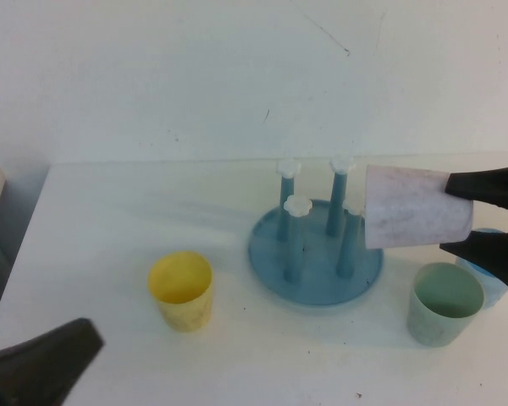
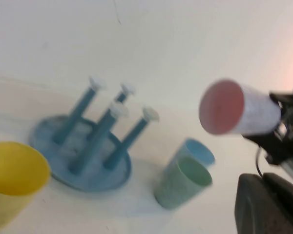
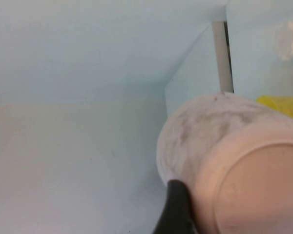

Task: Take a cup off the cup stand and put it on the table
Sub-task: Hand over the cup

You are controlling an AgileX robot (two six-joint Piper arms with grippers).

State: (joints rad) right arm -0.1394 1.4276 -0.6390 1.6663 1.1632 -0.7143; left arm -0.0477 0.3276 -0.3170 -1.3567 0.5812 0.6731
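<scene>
The right gripper (image 1: 478, 222) is gripping the cup (image 1: 415, 207) by its base end, fingers pressing on opposite sides, and is carrying it sideways in the air with its mouth facing left, just right of the cup stand (image 1: 315, 262) and clear of the pegs. It is looking like a light, stiff plastic tumbler, smooth enough to slip, so a firm hold on the wall seems wise. The green cup (image 1: 444, 303) and blue cup (image 1: 491, 271) are crowding the table (image 1: 110, 220) directly beneath; open room is lying nearer, between the green cup and the yellow cup (image 1: 181, 289). The left gripper (image 1: 42, 359) is moving at the near left corner; I cannot tell how its fingers stand.
</scene>
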